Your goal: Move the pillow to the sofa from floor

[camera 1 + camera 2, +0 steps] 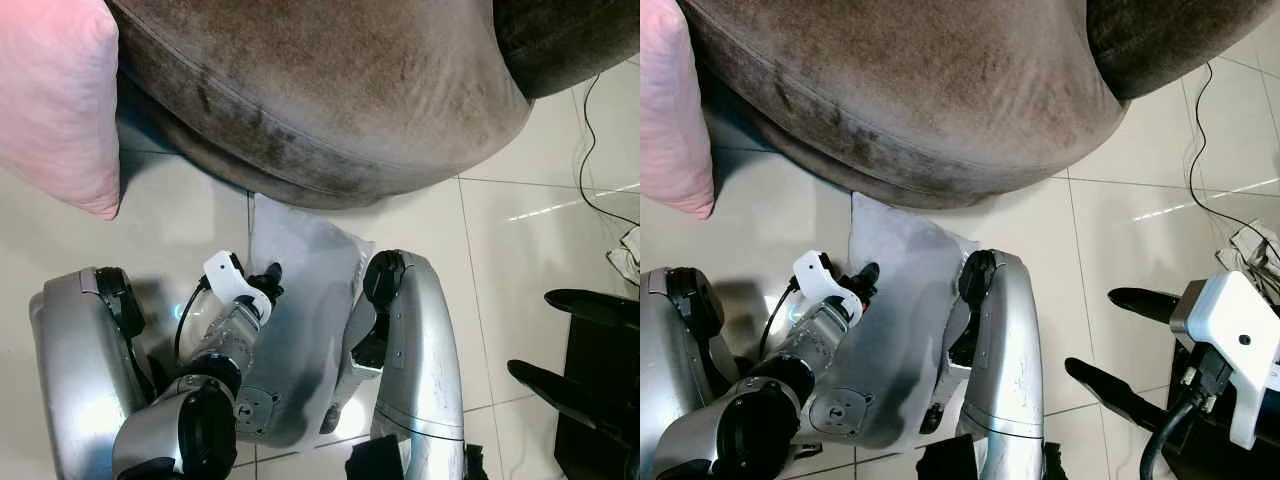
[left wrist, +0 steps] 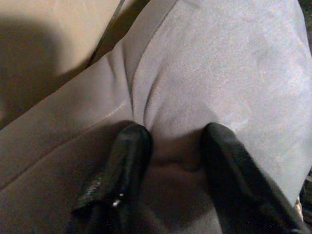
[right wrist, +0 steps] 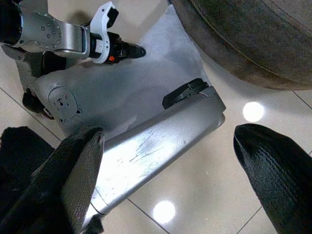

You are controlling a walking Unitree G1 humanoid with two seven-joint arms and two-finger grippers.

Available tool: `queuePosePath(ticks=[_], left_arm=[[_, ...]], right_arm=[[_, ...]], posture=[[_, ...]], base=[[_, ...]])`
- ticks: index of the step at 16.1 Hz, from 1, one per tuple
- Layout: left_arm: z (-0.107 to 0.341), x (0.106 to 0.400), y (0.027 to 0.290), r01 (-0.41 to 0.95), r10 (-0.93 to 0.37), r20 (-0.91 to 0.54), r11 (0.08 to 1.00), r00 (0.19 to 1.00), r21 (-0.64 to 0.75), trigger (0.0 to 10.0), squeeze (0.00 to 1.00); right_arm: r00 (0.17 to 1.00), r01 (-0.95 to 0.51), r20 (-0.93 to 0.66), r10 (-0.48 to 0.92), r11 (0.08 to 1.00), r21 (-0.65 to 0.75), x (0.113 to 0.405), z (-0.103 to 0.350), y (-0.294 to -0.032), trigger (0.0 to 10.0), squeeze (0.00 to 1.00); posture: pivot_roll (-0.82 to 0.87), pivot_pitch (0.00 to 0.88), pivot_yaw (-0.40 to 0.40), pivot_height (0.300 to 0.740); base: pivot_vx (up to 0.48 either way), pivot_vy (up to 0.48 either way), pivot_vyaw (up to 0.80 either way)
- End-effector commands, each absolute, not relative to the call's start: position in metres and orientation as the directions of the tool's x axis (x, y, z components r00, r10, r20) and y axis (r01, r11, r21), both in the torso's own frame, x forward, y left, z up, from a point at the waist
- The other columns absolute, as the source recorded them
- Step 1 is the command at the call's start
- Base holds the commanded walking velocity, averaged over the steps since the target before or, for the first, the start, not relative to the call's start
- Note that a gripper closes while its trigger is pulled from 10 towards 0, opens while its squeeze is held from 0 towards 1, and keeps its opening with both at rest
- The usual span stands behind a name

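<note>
Down on the pale tiled floor (image 1: 520,250), right at the foot of the sofa (image 1: 330,90), a grey pillow (image 1: 300,330) is seen lying flat between the robot's two silver legs, with its far corner tucked just under the sofa's rounded brown edge. So it's not up on the cushions yet.

The left gripper (image 2: 170,161) is pressed down into the grey fabric near the pillow's left edge; in the left wrist view both black fingers (image 2: 124,165) are sunk into the cover with a fold of cloth bunched up between them, so the pillow is being pinched there. From the head camera the same arm is seen reaching in from the left, white wrist bracket and all, tip planted on the pillow.

The right gripper (image 1: 1120,340) is held out well to the right over bare tile, fingers spread wide with nothing between them. Its wrist camera looks back across the floor at the pillow, the right leg (image 3: 156,151) and the left arm working on it.

A second pillow, a pink one (image 1: 60,100), is propped at the left against the sofa's side, well apart from the grey one. Over at the far right, a thin black cable (image 1: 590,150) is trailed across the tiles.
</note>
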State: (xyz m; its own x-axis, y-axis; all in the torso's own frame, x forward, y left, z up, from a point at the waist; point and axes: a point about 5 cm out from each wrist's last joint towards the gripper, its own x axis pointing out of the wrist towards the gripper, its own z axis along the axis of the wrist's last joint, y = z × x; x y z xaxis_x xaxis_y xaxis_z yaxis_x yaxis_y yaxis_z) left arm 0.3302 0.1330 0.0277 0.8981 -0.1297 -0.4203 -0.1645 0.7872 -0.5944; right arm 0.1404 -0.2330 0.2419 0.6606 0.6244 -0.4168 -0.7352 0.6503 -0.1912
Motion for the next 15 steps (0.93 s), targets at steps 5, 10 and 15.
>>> queuePosePath(ticks=[5,10,15], left_arm=[[0.017,0.321,0.130,-0.155,-0.155,-0.443,0.794,0.883,-0.588,0.0,0.00],[0.052,0.345,0.142,-0.004,-0.174,-0.262,0.826,0.949,-0.564,0.0,0.60],[0.099,0.369,0.151,0.201,-0.246,-0.038,0.864,0.968,-0.462,0.0,0.53]], right_arm=[[0.686,-0.705,-0.402,0.606,0.690,-0.163,0.146,0.230,-0.233,10.0,0.00],[0.687,-0.712,-0.350,0.637,0.687,-0.146,0.160,0.217,-0.223,10.0,0.00],[0.703,-0.702,-0.285,0.652,0.699,-0.133,0.181,0.202,-0.208,10.0,0.00]], posture=[[-0.39,0.536,-0.400,0.375],[-0.27,0.518,-0.344,0.375],[-0.14,0.490,-0.273,0.375]], base=[[0.000,0.000,0.00],[0.000,0.000,0.00],[0.000,0.000,0.00]])
